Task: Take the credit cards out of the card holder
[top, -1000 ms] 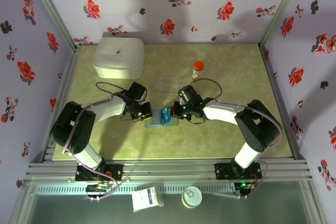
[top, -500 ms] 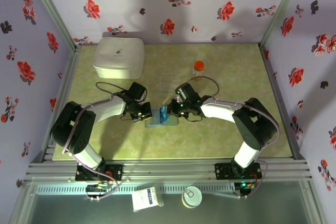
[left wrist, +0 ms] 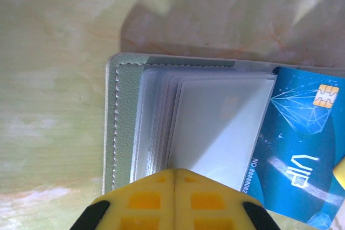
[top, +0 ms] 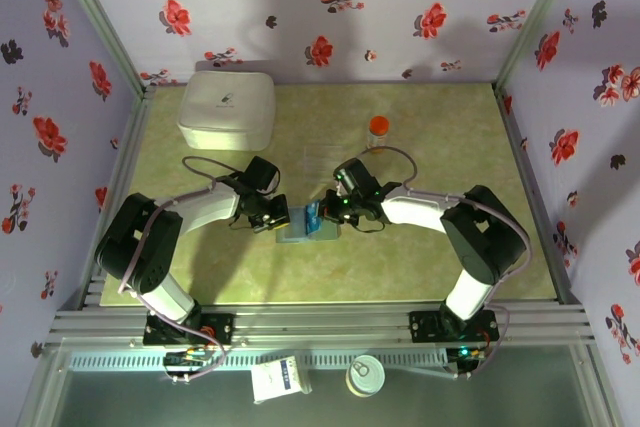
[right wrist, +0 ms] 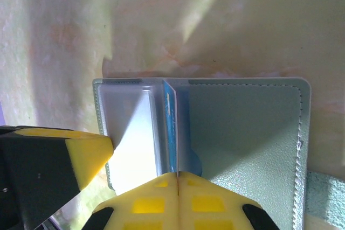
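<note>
Green-marbled tabletop (top: pixel 430 247), enclosed by lilac floral walls (top: pixel 300 7), carries the open card holder (top: pixel 297 232) near centre. Left gripper (left wrist: pixel 173 179): jaws pressed together, tips touching the holder's clear sleeves (left wrist: pixel 215 127). Right gripper (right wrist: pixel 177 179): jaws closed, pinching the upright blue credit card (right wrist: pixel 170 127) at the holder's fold.

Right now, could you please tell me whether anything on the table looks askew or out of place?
Only the blue card: it sticks partway out of the clear sleeves of the card holder, tipped up on edge rather than lying flat, with the right gripper shut on it. Nothing looks spilled or damaged.
</note>
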`<move>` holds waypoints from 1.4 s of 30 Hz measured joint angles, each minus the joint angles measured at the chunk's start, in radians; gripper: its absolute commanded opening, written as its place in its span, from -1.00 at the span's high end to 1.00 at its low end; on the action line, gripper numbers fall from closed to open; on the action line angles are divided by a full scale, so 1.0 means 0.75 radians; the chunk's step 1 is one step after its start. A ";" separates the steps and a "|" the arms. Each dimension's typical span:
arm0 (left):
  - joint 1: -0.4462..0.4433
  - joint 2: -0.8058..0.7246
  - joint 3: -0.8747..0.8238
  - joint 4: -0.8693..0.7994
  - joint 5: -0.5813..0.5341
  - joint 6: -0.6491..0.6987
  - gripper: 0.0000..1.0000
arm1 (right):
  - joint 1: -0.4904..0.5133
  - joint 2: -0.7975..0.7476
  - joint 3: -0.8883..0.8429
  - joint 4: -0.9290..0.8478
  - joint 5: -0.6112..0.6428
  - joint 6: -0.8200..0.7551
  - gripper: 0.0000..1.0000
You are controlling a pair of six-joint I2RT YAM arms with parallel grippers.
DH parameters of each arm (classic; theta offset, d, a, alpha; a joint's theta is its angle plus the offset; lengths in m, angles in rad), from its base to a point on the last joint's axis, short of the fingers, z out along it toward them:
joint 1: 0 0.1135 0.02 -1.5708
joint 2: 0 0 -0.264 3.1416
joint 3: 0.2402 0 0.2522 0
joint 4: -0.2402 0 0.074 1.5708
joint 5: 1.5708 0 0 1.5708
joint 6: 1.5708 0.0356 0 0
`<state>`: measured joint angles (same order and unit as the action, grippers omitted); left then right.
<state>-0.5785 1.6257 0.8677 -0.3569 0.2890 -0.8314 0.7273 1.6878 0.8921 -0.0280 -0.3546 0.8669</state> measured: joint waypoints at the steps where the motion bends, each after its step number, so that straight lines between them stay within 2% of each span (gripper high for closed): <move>1: 0.000 0.000 0.002 -0.003 -0.001 0.000 0.92 | 0.000 -0.013 0.000 -0.007 0.005 -0.004 0.98; 5: 0.000 0.000 0.004 -0.009 -0.001 0.000 0.91 | -0.004 -0.086 0.026 -0.107 0.031 -0.075 1.00; 9: 0.000 -0.001 0.007 -0.017 -0.002 0.000 0.81 | -0.013 -0.123 0.149 -0.269 0.071 -0.264 1.00; 17: 0.002 -0.072 0.007 -0.055 -0.011 -0.001 0.63 | -0.018 -0.089 0.493 -0.659 0.237 -0.935 1.00; 24: 0.022 -0.182 -0.003 -0.067 -0.017 -0.001 0.59 | -0.075 0.091 0.794 -0.924 0.372 -1.633 1.00; 29: 0.049 -0.272 -0.073 -0.087 -0.035 -0.001 0.59 | -0.119 0.274 1.016 -1.085 0.400 -1.993 1.00; 33: 0.072 -0.336 -0.139 -0.120 -0.040 -0.001 0.59 | -0.166 0.459 1.297 -1.231 0.378 -2.193 1.00; 35: 0.077 -0.353 -0.159 -0.132 -0.046 -0.002 0.60 | -0.179 0.503 1.357 -1.260 0.366 -2.245 1.00; 37: 0.085 -0.374 -0.188 -0.129 -0.048 -0.006 0.61 | -0.189 0.587 1.503 -1.382 0.333 -2.303 1.00; 42: 0.091 -0.387 -0.237 -0.124 -0.046 -0.026 0.67 | -0.195 0.784 1.786 -1.507 0.262 -2.410 1.00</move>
<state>-0.5102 1.3354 0.6899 -0.4500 0.2546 -0.8509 0.5808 2.2757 2.2314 -1.1584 -0.1581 -0.9409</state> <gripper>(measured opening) 0.176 0.050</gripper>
